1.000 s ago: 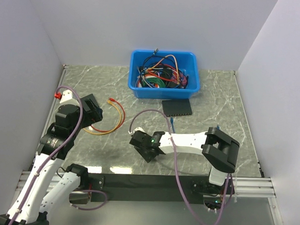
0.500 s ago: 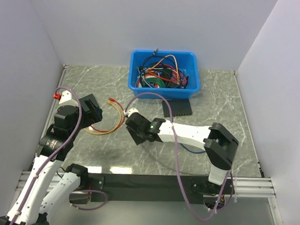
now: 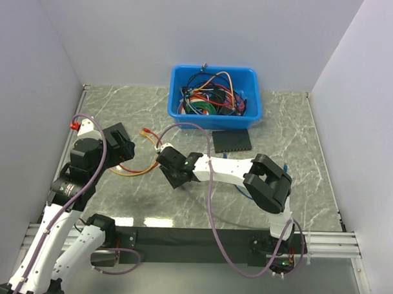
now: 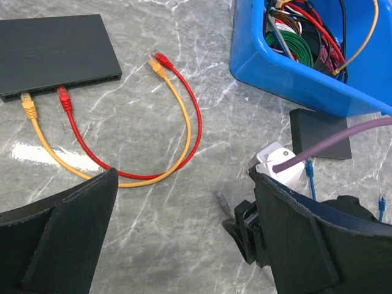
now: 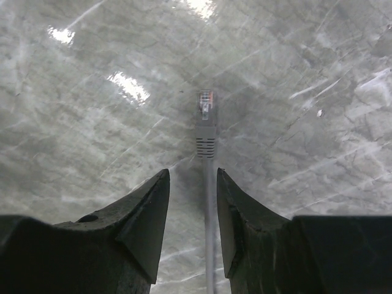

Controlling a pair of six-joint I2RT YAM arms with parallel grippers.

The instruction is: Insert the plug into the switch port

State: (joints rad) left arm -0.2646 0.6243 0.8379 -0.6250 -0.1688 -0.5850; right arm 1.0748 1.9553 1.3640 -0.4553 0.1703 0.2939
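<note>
The bright-blue cable (image 4: 310, 176) lies on the table beside my right arm, and its plug end (image 4: 308, 164) rests just in front of the small flat black switch (image 3: 232, 140) below the bin. The switch also shows in the left wrist view (image 4: 320, 131). My right gripper (image 3: 166, 172) is low over the table, left of the switch. Its jaws stand apart in the right wrist view (image 5: 193, 177), either side of a grey cable whose plug (image 5: 206, 122) lies ahead of the fingertips. My left gripper (image 4: 184, 245) is wide open and empty, above the table at the left.
A larger black switch (image 4: 55, 55) lies at the left with an orange plug (image 4: 27, 104) and a red plug (image 4: 63, 98) in its ports; their cables loop across the table. A blue bin (image 3: 214, 96) of tangled cables stands at the back.
My right arm has swung left across the table, from the middle to near the orange and red cable loop. The left arm has barely moved.
</note>
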